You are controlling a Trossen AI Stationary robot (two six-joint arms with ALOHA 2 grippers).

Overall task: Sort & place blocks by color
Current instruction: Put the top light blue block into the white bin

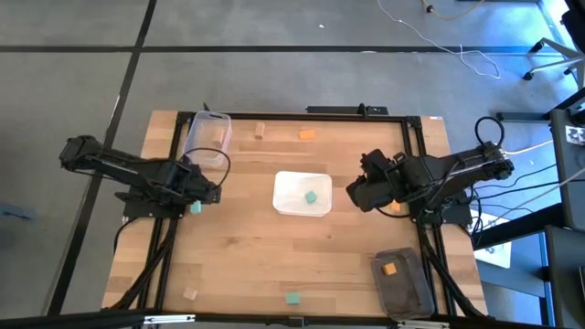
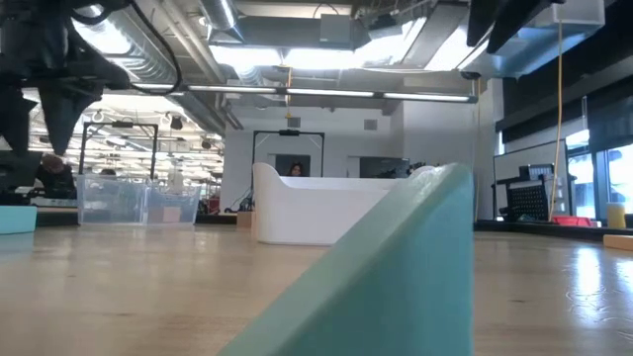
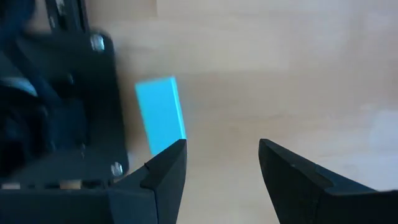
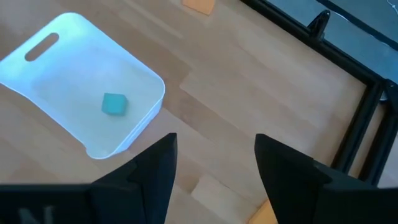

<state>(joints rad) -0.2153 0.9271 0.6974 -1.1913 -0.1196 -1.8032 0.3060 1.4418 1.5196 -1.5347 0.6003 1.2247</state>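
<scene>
Teal block (image 3: 160, 113) lies on the table (image 1: 247, 265) just beside the left hand (image 3: 222, 158), spread and empty, likely to straddle it; right hand (image 4: 215, 158) waits spread near the white tray (image 4: 143, 74).

You're looking at two matte black arms of chunky jointed segments, the left arm (image 1: 119, 169) and the right arm (image 1: 457, 169), each ending in a blocky wrist housing. Black cables loop off the right arm's rear joint. Your left gripper (image 3: 221, 171) has two dark wedge fingers with bevelled tips, in front of a flat black plate carrying two silver screws. The right gripper (image 4: 214, 165) has the same angular black fingers.
</scene>
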